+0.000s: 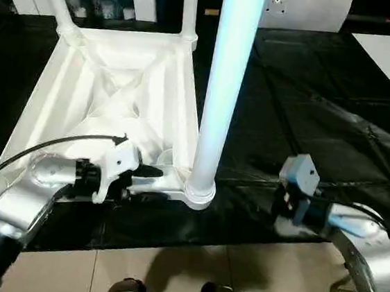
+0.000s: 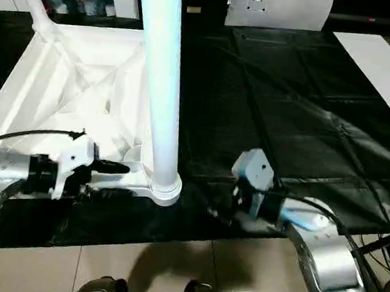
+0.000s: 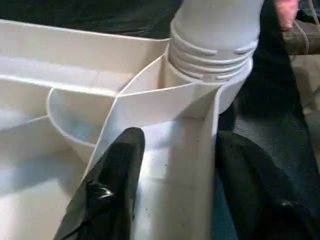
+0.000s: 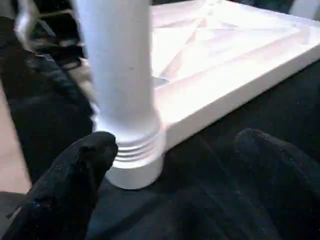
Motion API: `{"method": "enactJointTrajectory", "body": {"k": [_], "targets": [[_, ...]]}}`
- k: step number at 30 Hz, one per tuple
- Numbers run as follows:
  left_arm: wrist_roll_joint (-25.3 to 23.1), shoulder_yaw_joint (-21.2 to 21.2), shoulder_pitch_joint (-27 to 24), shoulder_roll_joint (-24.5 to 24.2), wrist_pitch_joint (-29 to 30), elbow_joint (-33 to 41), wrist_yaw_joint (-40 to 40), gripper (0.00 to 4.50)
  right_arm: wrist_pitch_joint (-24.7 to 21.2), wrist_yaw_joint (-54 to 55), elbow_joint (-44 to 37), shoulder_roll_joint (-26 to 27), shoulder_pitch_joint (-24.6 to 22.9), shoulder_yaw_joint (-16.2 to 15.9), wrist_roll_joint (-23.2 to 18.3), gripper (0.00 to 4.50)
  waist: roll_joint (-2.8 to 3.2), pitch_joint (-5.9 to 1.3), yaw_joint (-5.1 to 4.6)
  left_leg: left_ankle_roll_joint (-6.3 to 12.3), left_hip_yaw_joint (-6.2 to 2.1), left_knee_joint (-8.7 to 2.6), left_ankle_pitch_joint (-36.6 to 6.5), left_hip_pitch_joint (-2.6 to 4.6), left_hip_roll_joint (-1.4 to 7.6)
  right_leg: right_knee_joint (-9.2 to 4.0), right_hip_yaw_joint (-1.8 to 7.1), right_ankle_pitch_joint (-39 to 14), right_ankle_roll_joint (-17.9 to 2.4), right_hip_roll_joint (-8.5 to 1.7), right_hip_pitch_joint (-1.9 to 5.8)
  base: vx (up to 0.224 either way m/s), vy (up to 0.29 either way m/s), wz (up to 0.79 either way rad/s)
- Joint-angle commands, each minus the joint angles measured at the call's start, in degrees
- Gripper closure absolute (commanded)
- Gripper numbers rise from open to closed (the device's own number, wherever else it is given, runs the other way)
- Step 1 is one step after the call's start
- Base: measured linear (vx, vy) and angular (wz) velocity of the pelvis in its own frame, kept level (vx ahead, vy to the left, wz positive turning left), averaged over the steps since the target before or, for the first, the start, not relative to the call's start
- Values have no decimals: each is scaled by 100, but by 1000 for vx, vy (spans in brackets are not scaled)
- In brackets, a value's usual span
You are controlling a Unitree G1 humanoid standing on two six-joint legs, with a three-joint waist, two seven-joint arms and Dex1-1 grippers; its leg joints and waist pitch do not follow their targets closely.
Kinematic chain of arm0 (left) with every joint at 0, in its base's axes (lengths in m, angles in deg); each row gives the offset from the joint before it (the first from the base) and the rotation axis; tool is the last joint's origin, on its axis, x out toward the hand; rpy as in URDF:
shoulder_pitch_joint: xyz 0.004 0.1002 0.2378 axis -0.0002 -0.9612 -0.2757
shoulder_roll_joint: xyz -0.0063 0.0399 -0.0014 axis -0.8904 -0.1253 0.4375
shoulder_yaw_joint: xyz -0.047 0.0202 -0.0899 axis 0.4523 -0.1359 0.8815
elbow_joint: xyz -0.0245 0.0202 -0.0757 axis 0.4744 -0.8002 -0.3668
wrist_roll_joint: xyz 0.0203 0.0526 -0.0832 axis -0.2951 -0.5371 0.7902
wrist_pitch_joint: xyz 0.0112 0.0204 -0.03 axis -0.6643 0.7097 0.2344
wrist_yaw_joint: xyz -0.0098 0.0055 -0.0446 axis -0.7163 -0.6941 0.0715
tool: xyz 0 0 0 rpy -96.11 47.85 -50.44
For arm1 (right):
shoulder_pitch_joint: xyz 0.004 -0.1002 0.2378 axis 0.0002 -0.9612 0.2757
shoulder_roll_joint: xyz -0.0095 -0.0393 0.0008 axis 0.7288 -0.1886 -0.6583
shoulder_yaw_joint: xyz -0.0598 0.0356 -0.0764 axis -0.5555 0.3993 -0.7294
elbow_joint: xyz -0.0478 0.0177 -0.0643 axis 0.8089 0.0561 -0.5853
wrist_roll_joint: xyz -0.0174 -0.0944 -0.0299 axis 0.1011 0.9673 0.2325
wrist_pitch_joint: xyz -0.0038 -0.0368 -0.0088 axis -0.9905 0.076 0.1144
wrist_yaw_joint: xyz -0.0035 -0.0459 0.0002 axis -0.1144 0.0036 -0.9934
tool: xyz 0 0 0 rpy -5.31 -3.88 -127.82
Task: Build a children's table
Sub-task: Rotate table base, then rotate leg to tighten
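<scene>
Table top (image 1: 110,88) lies upside down on the black mat (image 1: 310,116). Our left gripper (image 3: 167,175) straddles its rim; right gripper (image 4: 170,170) gapes empty beside the near leg (image 1: 222,86). Bumping that part-threaded leg could tilt it.

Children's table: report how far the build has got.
Done: the table top lies upside down on the black mat, with three legs standing in corner sockets, two at the far corners and the near leg at the near right one. In hand: the left gripper straddles the rim by that leg's socket; the right gripper, open, sits beside it. Left: the near left corner shows no leg.
</scene>
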Motion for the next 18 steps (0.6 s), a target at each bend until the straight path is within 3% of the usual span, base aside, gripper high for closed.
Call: {"method": "enactJointTrajectory", "body": {"k": [1,5,9,18], "targets": [[-99,-71,75,7,-108,-169,180,228,-354,-164,-301,-124,-81,-35,-266,0,23,-471,29,507,-147,-461,-890,21,390,-527,437,-2235,-863,-594,353,0,0,0],[-28,-101,111,31,-105,-275,432,258,-634,-140,-490,-149,-134,51,-408,0,56,-479,44,462,-156,-473,-844,28,409,-533,424,-2192,-867,-603,345,0,0,0],[3,-120,100,2,-27,-265,482,294,-755,-113,-540,-166,-126,78,-474,0,44,-490,47,457,-146,-467,-778,24,411,-507,430,-1915,-998,-604,361,0,0,0],[-8,-130,32,-97,106,-237,735,368,-960,-103,-604,-181,-104,67,-541,0,23,-497,51,490,-133,-471,-613,18,402,-517,422,-1943,-945,-607,373,0,0,0]]}}
